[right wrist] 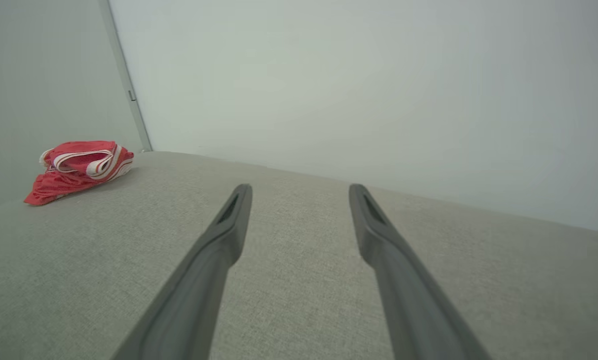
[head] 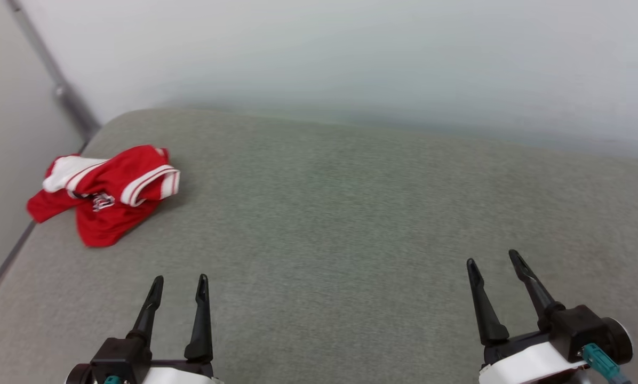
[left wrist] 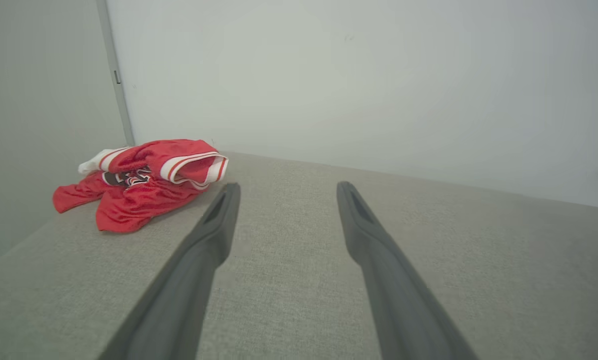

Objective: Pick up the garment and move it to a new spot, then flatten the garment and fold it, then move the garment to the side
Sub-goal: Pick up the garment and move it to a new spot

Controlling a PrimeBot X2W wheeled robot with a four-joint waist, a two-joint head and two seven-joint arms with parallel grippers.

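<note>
At the far left of the grey cloth-covered surface (head: 351, 213), close to its left edge and the corner where the two pale walls (head: 351, 53) meet, the garment (head: 105, 194) lies crumpled in a loose heap. It is red, with a white sleeve bunched at its far left side, a red-and-white striped band curling up on its right side, and a patch of dark lettering in the middle. Near and a little right of it, well apart from the cloth, the left gripper (head: 181, 278) hovers above the bare surface with its two dark fingers spread and nothing between them. Far to the right, the right gripper (head: 492, 257) is likewise parted and empty.
</note>
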